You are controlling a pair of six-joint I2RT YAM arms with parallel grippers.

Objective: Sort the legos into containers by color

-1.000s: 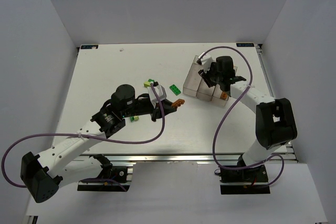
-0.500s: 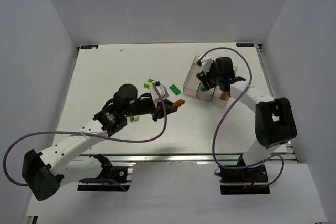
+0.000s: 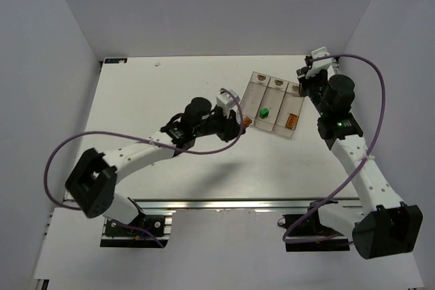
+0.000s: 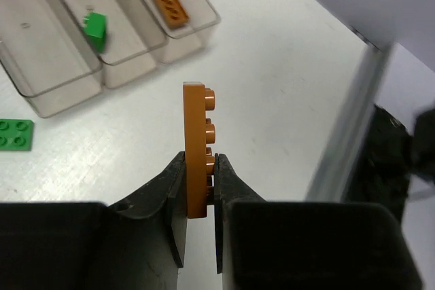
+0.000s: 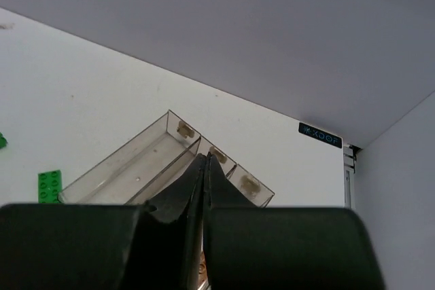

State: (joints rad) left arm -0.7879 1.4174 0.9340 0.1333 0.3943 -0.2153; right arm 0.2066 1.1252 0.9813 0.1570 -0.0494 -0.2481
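My left gripper (image 3: 246,124) (image 4: 199,161) is shut on an orange lego (image 4: 196,147), a flat studded plate held upright just short of the containers' near-left end. The three joined clear containers (image 3: 255,96) (image 4: 41,52) (image 5: 129,168) lie at the table's far right. A green lego (image 3: 264,111) (image 4: 95,28) rests in the middle bin. A second orange lego (image 3: 292,121) (image 4: 168,5) lies in the right bin. The left bin holds nothing that I can see. My right gripper (image 3: 306,76) (image 5: 206,157) is shut on nothing, raised off the bins' far right end.
A flat green lego (image 4: 15,134) (image 5: 49,186) lies on the table left of the bins. Another green piece (image 5: 2,140) shows at the right wrist view's left edge. The left arm's body hides part of the table's middle from the top view. White walls enclose the table.
My left arm has carried the orange lego right, up to the bins. The right gripper has pulled back from over the bins to the far right and shut. A green lego now shows in the middle bin.
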